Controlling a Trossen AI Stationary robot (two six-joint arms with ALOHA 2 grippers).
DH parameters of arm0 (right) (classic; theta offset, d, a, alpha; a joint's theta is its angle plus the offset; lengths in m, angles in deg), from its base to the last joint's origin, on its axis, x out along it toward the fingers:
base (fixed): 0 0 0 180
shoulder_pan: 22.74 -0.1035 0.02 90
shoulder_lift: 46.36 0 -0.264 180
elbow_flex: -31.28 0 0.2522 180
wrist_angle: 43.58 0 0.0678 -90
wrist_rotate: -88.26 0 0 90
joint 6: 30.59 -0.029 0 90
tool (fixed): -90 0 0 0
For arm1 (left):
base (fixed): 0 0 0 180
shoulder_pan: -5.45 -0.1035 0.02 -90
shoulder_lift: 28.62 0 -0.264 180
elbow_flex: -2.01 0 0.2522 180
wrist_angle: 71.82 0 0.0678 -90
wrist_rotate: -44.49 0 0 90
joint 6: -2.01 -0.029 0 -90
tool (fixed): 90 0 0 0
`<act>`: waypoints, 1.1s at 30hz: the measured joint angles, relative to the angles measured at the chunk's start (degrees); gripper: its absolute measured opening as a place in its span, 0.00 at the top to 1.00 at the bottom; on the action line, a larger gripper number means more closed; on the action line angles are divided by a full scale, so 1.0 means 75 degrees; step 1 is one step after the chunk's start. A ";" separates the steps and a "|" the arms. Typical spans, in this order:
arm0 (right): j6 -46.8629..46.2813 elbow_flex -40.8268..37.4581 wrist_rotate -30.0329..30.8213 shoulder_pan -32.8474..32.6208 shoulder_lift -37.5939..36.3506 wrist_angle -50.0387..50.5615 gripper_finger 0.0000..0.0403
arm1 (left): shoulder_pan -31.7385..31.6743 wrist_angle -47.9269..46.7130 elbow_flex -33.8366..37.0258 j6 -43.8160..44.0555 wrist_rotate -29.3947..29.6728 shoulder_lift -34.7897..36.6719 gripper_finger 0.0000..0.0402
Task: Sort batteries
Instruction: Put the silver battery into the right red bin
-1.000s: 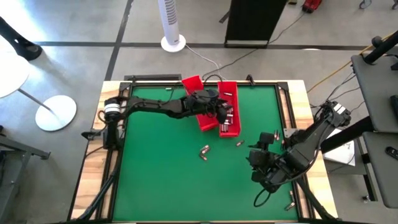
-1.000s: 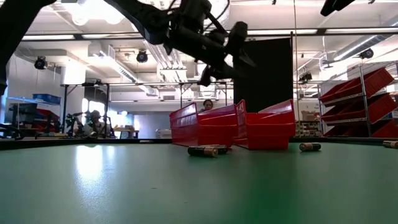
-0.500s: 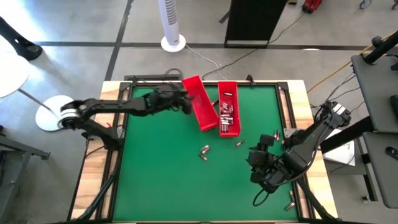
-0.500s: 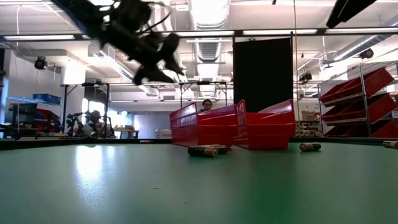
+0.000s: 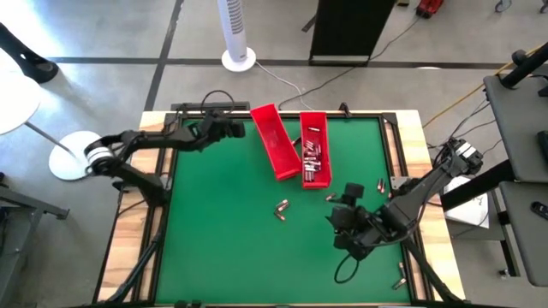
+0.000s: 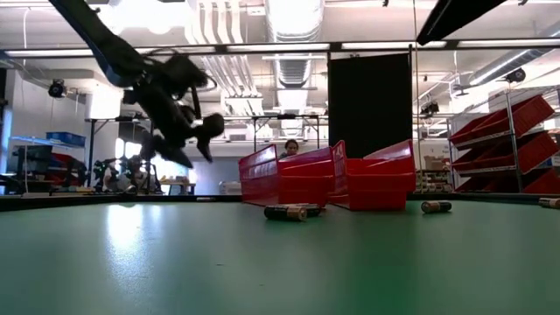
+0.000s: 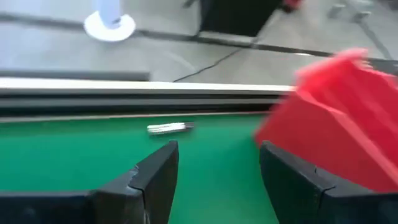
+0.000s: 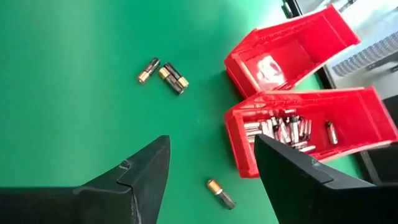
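Observation:
Two long red trays stand at the far middle of the green mat: a slanted left one (image 5: 274,142) and a right one (image 5: 314,152) holding several batteries (image 8: 283,129). Loose batteries lie on the mat: a group of three, a single one (image 5: 330,197) (image 8: 221,193), and others by the right edge (image 5: 381,184). My left gripper (image 5: 238,130) (image 7: 217,149) hovers open at the far left, pointing at one battery (image 7: 169,128) by the far edge. My right gripper (image 5: 340,216) (image 8: 211,146) hangs open above the mat, on the near side of the single battery.
The mat's black frame (image 5: 282,109) runs along the far edge, with wooden table borders at left and right (image 5: 411,154). Another battery lies at the near right corner (image 5: 400,278). Bare green mat (image 5: 223,231) fills the near left.
My left gripper has swung from above the right tray toward the table's far left corner, sinking and turning as it went. My right gripper has shifted a little toward the table's left. Trays and batteries have stayed where they were.

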 joint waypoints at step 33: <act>-0.1292 -0.1602 -0.0915 0.0035 0.0000 -0.0162 0.26 | -0.0854 -0.3961 -0.4196 0.0715 0.0150 -0.4229 0.26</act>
